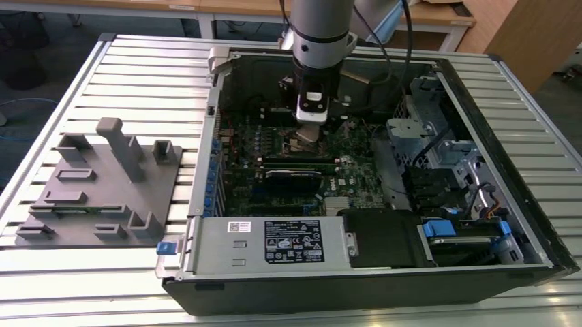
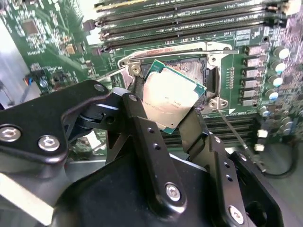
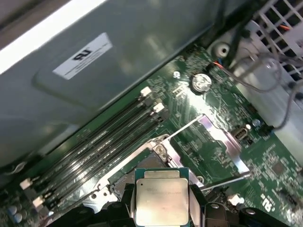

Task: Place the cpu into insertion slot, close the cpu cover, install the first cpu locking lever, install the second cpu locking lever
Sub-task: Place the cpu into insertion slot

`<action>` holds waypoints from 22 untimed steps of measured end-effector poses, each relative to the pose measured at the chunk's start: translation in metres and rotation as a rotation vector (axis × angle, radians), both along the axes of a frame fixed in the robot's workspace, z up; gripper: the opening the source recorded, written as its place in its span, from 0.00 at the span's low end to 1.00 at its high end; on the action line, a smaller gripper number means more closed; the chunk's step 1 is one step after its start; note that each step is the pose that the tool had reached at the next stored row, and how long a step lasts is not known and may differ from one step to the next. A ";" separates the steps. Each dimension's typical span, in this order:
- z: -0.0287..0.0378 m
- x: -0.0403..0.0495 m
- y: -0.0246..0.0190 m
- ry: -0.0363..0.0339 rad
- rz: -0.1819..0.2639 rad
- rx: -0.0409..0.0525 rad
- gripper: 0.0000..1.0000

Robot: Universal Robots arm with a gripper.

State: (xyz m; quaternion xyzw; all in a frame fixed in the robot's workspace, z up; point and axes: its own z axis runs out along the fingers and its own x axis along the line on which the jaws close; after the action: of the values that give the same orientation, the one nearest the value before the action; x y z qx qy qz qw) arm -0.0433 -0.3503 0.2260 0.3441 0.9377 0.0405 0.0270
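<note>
My gripper (image 2: 166,108) is shut on the cpu (image 2: 173,94), a small square chip with a silvery top, held by two opposite edges between the black fingers (image 2: 142,127). The chip hangs tilted just above the insertion slot (image 2: 195,70), whose dark centre shows past the chip's edge. In the first wrist view the cpu (image 3: 162,196) sits over the slot (image 3: 124,183), and the silver cpu cover (image 3: 222,139) stands swung open beside it. A thin wire locking lever (image 2: 232,127) lies loose beside the socket. In the exterior view the gripper (image 1: 309,136) reaches down inside the open computer case onto the green motherboard (image 1: 264,163).
Long black memory slots (image 2: 189,19) run close beside the socket. A grey case wall (image 3: 118,61) rises behind them. The power supply (image 1: 272,242) and drive cage (image 1: 454,163) crowd the case. A grey fixture plate (image 1: 100,184) lies on the slatted table at the exterior view's left.
</note>
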 end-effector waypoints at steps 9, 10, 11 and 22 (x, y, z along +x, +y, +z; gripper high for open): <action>-0.0005 0.0000 0.0000 0.0000 -0.114 0.0000 0.54; -0.0006 0.0000 0.0000 0.0001 -0.128 -0.0001 0.54; -0.0007 0.0000 0.0000 0.0001 -0.143 -0.0001 0.54; -0.0017 0.0000 0.0000 0.0000 -0.331 -0.0001 0.54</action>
State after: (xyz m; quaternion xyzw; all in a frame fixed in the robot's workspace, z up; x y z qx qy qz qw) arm -0.0433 -0.3503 0.2243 0.4941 0.8681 0.0354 0.0333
